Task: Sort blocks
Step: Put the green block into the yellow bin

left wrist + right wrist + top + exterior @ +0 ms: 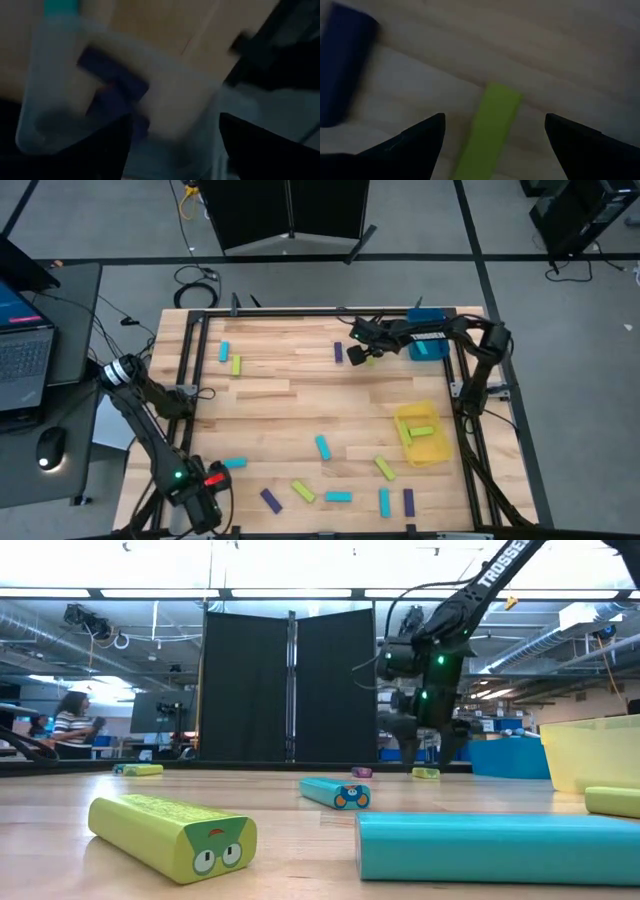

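- Right gripper (pixel 492 131) hangs over the far part of the pale wooden table (pixel 280 395) with its jaws spread wide and empty; a small yellow-green rectangular block (pixel 489 127) lies flat on the wood between the fingertips, seemingly not yet touched; a dark purple block (pixel 340 65) lies just beside it.
- Left gripper (pixel 175 145) is at the near left corner, over a clear plastic tray (pixel 50 127); its jaws stand apart and hold nothing; two purple bars (pixel 112 82) rest inside the tray, blurred.
- Other blocks in purple, cyan and yellow-green lie scattered across the near half of the table, well apart; at least one yellow-green bar lies in the translucent yellow tray (pixel 438 452) on the right; a blue tray (pixel 428 348) sits at the far right edge.
- Risks, as I judge them: the right jaws may close off-centre on the block's long axis, so it pivots or slips out; a descent too near the purple neighbour could nudge it or pinch both; the left arm, lifting away, might catch the light clear tray's rim and drag or tip it.
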